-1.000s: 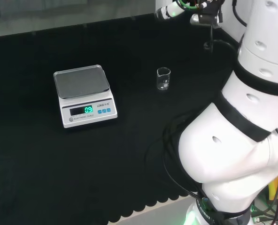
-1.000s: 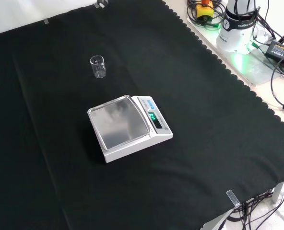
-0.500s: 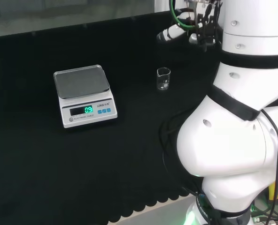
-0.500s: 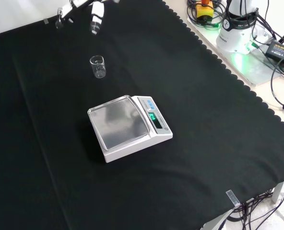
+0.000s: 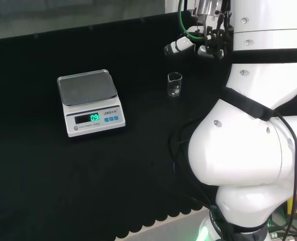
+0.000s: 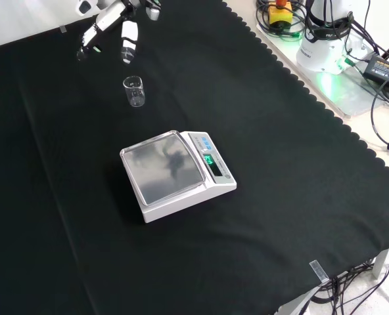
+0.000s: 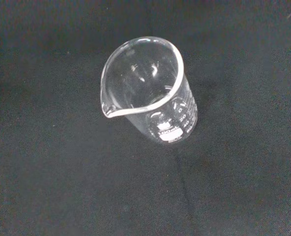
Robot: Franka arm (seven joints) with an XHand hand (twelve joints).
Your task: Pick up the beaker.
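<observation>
Black cloth covers the desk; on it we see a clear glass beaker standing upright beside a digital scale. Our robot hand hovers above the beaker, fingers relaxed, grasping nothing.

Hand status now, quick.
Hand: open, fingers relaxed, holding nothing, above the upright beaker without touching it.
</observation>
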